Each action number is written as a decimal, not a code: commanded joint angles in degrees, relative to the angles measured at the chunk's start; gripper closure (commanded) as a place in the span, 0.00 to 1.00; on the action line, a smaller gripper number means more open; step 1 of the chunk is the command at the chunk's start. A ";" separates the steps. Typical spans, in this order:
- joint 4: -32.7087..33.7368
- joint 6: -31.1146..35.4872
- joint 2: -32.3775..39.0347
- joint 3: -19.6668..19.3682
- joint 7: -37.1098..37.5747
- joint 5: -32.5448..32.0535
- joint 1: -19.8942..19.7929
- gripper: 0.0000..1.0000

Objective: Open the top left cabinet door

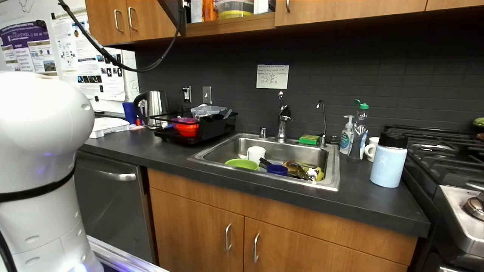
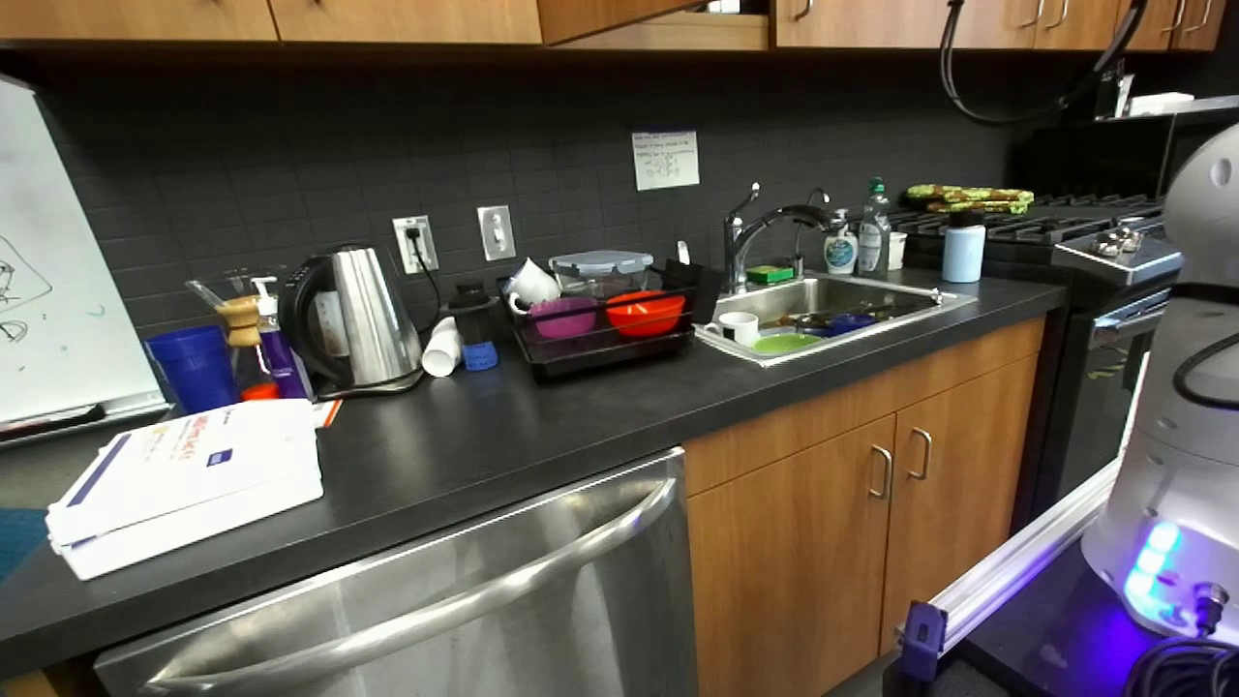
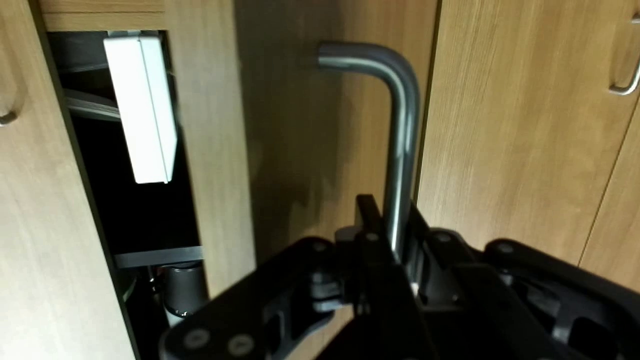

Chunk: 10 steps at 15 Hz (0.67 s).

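While its silver bar handle is clasped by the gripper, the top left cabinet door is held partly open above the countertop, with wider opening and release presumably left.

Exterior view: robot arm burnt white, left edge. Exterior view: blue glow on base, lower right. Wrist view: dark shadow on door; gripper dim, somewhat blurred.

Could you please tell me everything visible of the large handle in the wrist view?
The handle is a smooth, shiny silver bar, metallic-looking, with one rounded bend in sight. Its visible end meets a brown wooden door, which stands ajar. The end effector is shut on its straight length and hides the other end.
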 commanded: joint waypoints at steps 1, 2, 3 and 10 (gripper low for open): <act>-1.52 -2.81 -2.14 8.33 2.26 1.47 3.88 0.97; -0.98 -3.85 -2.63 9.76 3.24 1.90 2.90 0.97; -0.75 -4.58 -3.11 11.14 4.20 2.26 1.88 0.97; 2.21 -11.62 -6.90 20.68 12.18 3.83 -4.92 0.97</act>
